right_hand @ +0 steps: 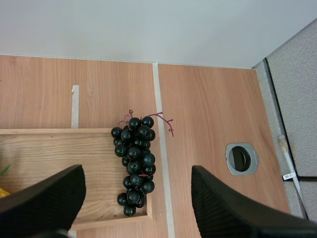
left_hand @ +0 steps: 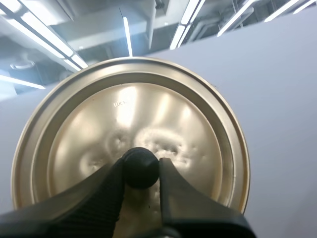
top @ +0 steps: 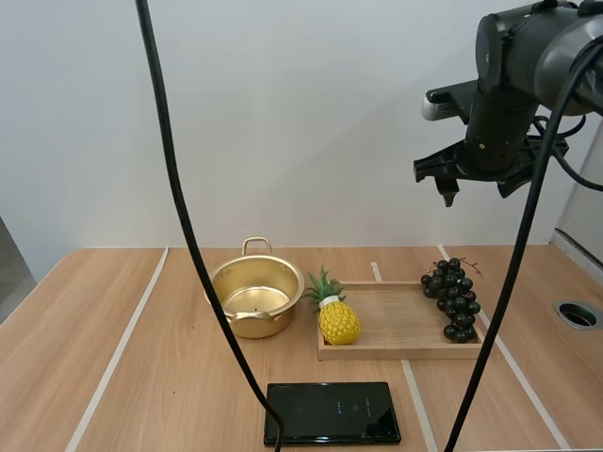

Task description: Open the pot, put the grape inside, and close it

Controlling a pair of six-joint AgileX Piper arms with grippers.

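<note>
My left tool [left_hand: 141, 171]: clamped on the black knob [left_hand: 140, 163] of the gold lid [left_hand: 163, 109], fingers pinching it from both sides. Pot [top: 256, 297]: gold, uncovered, upright on the tabletop [top: 113, 330], just left of the wooden tray [top: 400, 328]. Pineapple [top: 337, 318]: yellow, at the tray's left end. Black flat device [top: 332, 412]: on the tabletop in front of the tray. Grapes [top: 453, 299]: dark bunch lying along the tray's right edge, stem reaching onto the tabletop. My right tool [top: 476, 184]: fingers spread wide apart, holding nothing, high above the grapes.
</note>
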